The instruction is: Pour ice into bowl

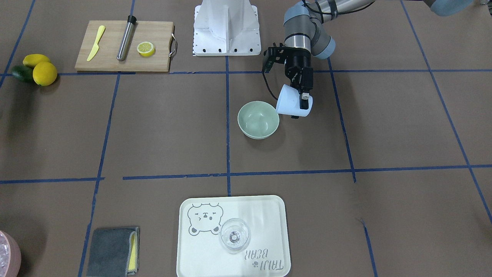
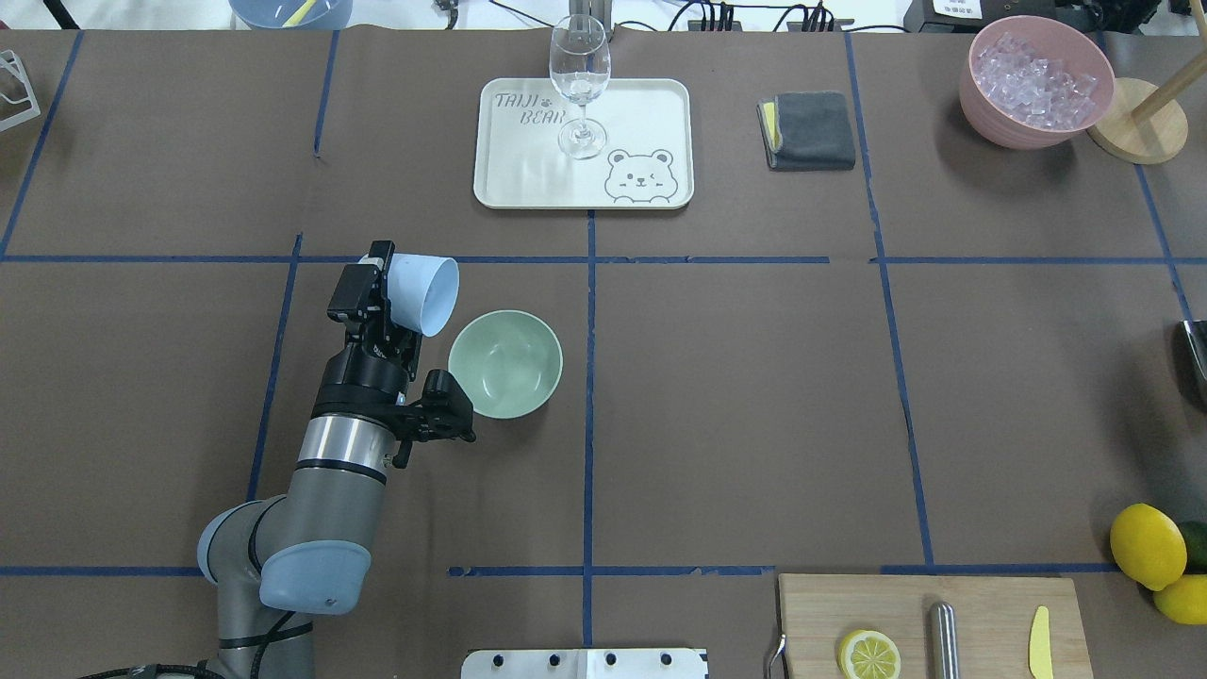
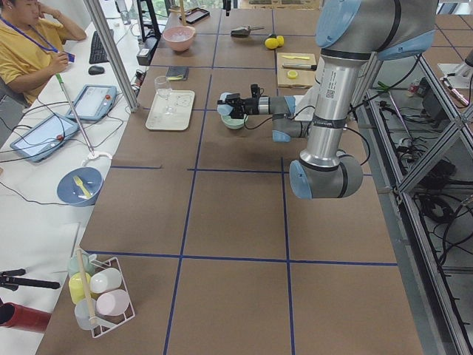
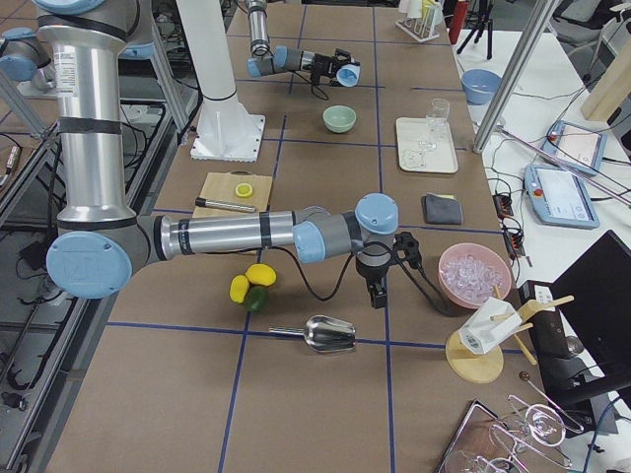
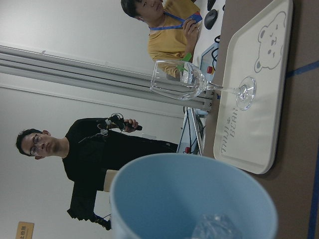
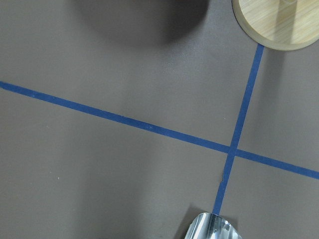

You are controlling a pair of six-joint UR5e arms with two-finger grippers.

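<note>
My left gripper (image 2: 394, 290) is shut on a light blue cup (image 2: 426, 292) and holds it tipped on its side, in the air. The cup's mouth points toward the pale green bowl (image 2: 505, 364), just beside the bowl's rim (image 1: 258, 119). In the left wrist view a clear piece of ice (image 5: 214, 226) lies inside the cup (image 5: 189, 199) near its lip. I cannot tell whether ice lies in the bowl. My right gripper (image 4: 376, 293) shows in the exterior right view, low over the table near a pink container of ice (image 4: 475, 274). I cannot tell whether it is open.
A pale tray (image 2: 528, 165) with a wine glass (image 2: 578, 80) stands beyond the bowl. A grey cloth (image 2: 808, 129), a wooden stand (image 2: 1136, 132), lemons (image 2: 1146, 545), a cutting board (image 2: 981, 604) and a metal scoop (image 4: 330, 335) lie on my right side.
</note>
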